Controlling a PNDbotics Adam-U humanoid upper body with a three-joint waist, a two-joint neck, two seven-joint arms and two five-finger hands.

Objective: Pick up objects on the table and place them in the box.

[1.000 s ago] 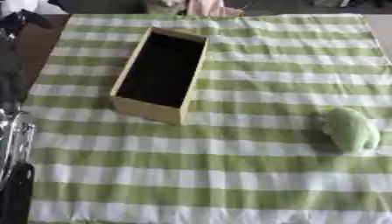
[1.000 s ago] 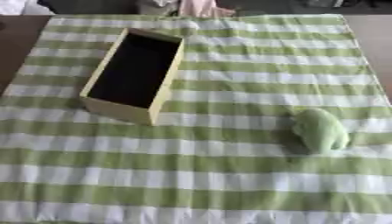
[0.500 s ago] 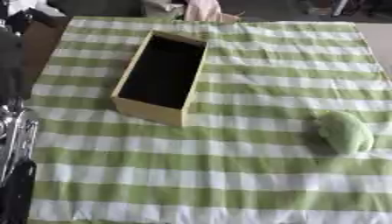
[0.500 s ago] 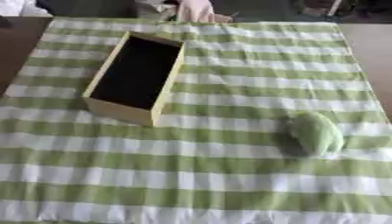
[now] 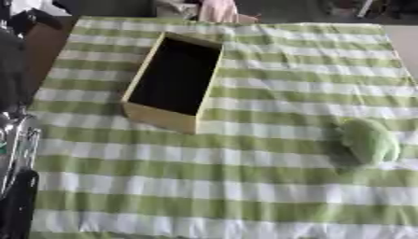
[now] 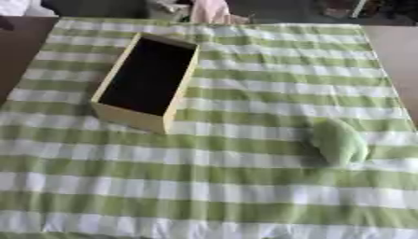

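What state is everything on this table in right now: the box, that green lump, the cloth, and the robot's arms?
Box: open at the top, upright, its dark inside looks empty.
Green soft object: lying on the cloth, right of the box and apart from it, untouched.
Checked tablecloth: spread flat over the table.
Left arm: only a part shows at the left edge; its hand cannot be made out.
Right hand: not in view.

Two head-mounted eyes look steeply down and forward across a table (image 6: 392,51) draped in a green-and-white checked cloth (image 6: 245,186). Both views share the open box (image 6: 147,79) at upper left and a green object (image 6: 339,142) at right. The left eye view sits slightly leftward (catching the robot's dark arm (image 5: 16,177) along its edge).
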